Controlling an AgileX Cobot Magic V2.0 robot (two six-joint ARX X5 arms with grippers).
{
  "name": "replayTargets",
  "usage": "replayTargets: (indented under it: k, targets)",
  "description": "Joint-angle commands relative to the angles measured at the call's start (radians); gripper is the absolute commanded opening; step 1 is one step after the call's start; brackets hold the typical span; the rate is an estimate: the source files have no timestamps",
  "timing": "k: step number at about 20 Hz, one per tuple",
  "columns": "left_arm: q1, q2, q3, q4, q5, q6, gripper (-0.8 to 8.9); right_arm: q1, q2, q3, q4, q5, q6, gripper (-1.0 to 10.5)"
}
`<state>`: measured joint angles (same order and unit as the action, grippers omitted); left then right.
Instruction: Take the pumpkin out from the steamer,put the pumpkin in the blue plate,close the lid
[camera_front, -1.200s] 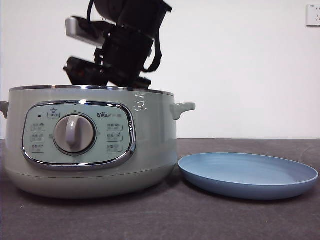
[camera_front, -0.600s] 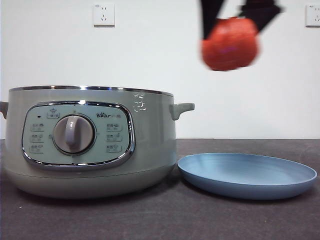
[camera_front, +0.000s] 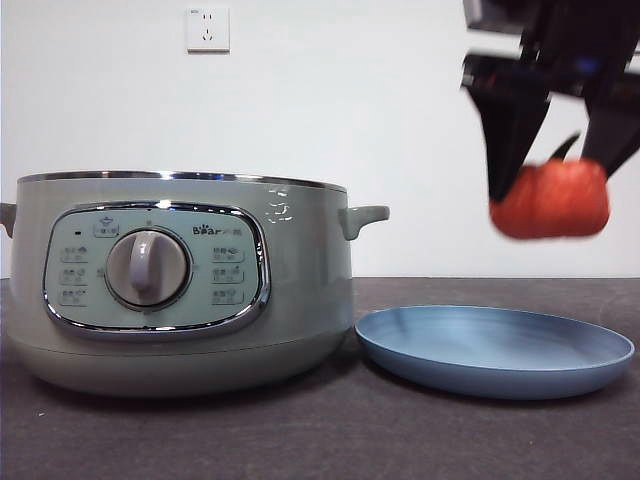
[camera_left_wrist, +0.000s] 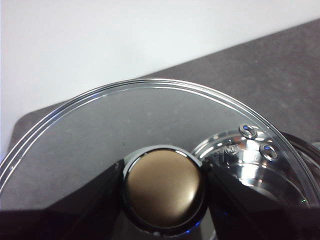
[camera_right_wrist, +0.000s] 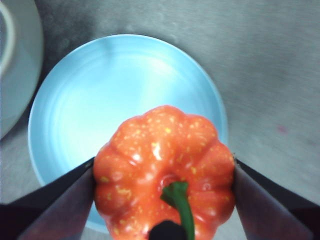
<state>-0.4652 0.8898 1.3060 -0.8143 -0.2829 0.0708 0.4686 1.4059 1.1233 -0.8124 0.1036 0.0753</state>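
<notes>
Pumpkin (camera_front: 551, 200): orange-red, ribbed, with a curved green stem; right of the front frame at mid height, in the air above the right part of the plate and clear of it. Slightly blurred in this view.

Steamer (camera_front: 180, 285): large pale green cooker, left half of the front frame, standing on the worktop (camera_front: 320, 440). Chrome-framed control panel with a central dial (camera_front: 148, 268) faces the camera; a side handle (camera_front: 362, 217) projects toward the plate. Top is uncovered.

Wall socket (camera_front: 207, 29): white, upper left of the front frame, on the wall behind the steamer.

Plate (camera_front: 495, 350): light blue, wide and shallow, lower right of the front frame, just beside the steamer's base. Bare. In the right wrist view it lies directly under the pumpkin (camera_right_wrist: 164, 172), with the steamer's edge (camera_right_wrist: 15, 65) at the upper left corner.

Lid (camera_left_wrist: 150, 125): domed glass, held clear of the steamer, seen only in the left wrist view. Left end effector (camera_left_wrist: 163, 187) is clamped on the lid's knob (camera_left_wrist: 163, 186), one jaw on either side.

Right end effector (camera_front: 556, 190): upper right of the front frame, black, pointing down, jaws closed against opposite sides of the pumpkin.
</notes>
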Motion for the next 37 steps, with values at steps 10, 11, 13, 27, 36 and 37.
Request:
replayTargets:
  k: [10, 11, 13, 27, 36, 37]
  targets:
    - [0.0, 0.032, 0.01, 0.099, 0.106, 0.008, -0.08, 0.005, 0.187, -0.083, 0.237, -0.105, -0.008, 0.0]
    - [0.0, 0.032, 0.01, 0.098, 0.106, 0.008, -0.08, 0.005, 0.206, -0.083, 0.236, -0.105, -0.008, 0.0]
    - [0.0, 0.032, 0.01, 0.096, 0.107, 0.008, -0.08, 0.005, 0.232, -0.083, 0.231, -0.106, -0.008, 0.0]
    - [0.0, 0.051, 0.01, 0.088, 0.15, 0.008, -0.08, 0.012, 0.201, -0.082, 0.221, -0.106, 0.017, 5.4]
    - [0.0, 0.145, 0.01, 0.097, 0.253, 0.001, -0.08, 0.01, -0.222, -0.082, 0.232, -0.095, 0.021, 5.4]
    - [-0.001, 0.173, 0.01, 0.097, 0.275, 0.0, -0.08, 0.01, -0.281, -0.082, 0.248, -0.093, 0.021, 5.3]
